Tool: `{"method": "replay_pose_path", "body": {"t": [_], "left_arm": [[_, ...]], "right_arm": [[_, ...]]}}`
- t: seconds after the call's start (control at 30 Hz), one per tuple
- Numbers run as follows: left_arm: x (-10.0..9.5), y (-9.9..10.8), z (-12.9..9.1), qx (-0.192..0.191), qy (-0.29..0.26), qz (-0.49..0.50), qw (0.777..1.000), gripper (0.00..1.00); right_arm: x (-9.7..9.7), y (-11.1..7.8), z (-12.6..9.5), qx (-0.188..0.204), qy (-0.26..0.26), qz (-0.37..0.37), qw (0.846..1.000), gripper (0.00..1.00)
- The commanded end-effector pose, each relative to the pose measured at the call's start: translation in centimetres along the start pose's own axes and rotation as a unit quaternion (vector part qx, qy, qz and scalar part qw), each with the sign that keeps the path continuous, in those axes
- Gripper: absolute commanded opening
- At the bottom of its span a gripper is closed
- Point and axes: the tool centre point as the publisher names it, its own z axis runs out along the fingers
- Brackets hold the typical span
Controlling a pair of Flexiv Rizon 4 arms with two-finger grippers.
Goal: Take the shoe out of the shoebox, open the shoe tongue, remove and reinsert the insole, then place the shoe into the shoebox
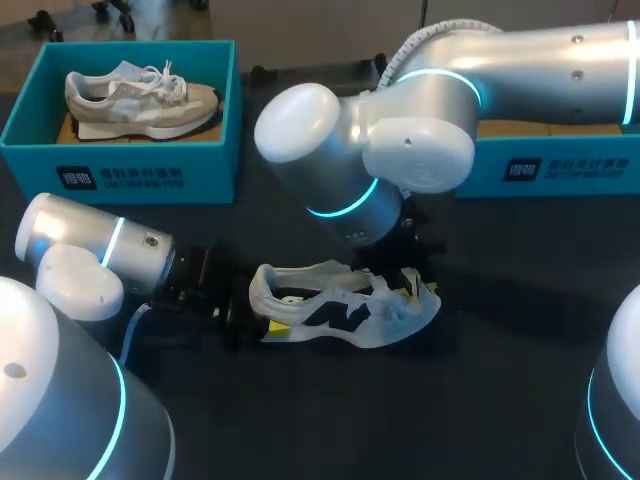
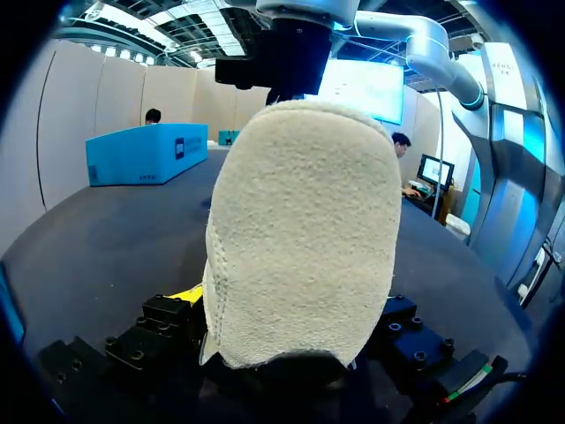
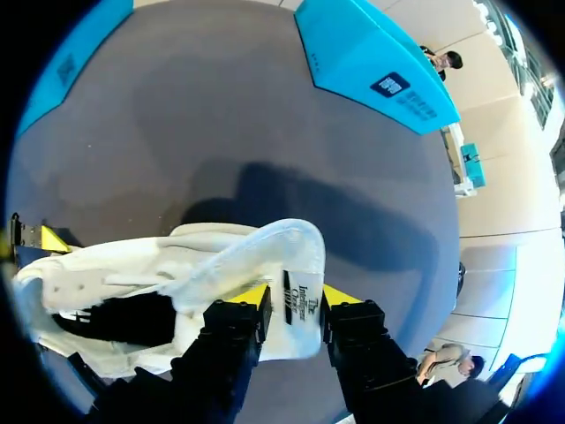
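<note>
1. The left arm (image 1: 95, 255) comes in from 9 o'clock and lies low over the table (image 1: 500, 400), with its wrist pointing along the surface toward 3 o'clock.
2. The right arm (image 1: 400, 150) comes in from 2 o'clock and reaches past the middle. Its elbow is bent, and its wrist drops steeply onto the front part of the shoe (image 1: 345, 305).
3. The white shoe stands sole-down on the table, a little toward 6 o'clock of the centre, with its heel at 9 o'clock and its toe at 3 o'clock.
4. In the head view the right arm's wrist covers most of the right gripper (image 1: 410, 285).
5. It also hides part of the blue box (image 1: 560, 165) at 2 o'clock, so what is inside that box cannot be made out.
6. In the left wrist view the shoe's heel fills the space ahead. Only one yellow tip (image 2: 185, 296) shows, and the other is behind the heel.
7. The left gripper (image 1: 252, 318) is clamped on the shoe's heel, one finger on each side.
8. The right gripper's two yellow tips pinch the tongue (image 3: 296, 252) between them, close together, and the tongue is lifted away from the shoe's opening.
9. A second blue box (image 1: 205, 165) at 10 o'clock holds a beige shoe (image 1: 140, 100).
</note>
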Motion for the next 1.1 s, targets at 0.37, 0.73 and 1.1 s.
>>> {"method": "replay_pose_path", "body": {"t": [0.37,0.73,1.1], "left_arm": [[0.1,0.1,0.0,-0.002,0.001,0.0,1.0,0.0],[0.1,0.1,0.0,-0.002,0.001,0.0,1.0,0.0],[0.1,0.1,0.0,-0.002,0.001,0.0,1.0,0.0]], "right_arm": [[0.1,-0.5,1.4,0.01,-0.012,0.196,0.98,0.43],[-1.2,0.2,-2.3,-0.028,-0.018,0.204,0.978,0.48],[-2.6,1.4,-6.5,-0.081,-0.033,0.178,0.98,0.93]]}}
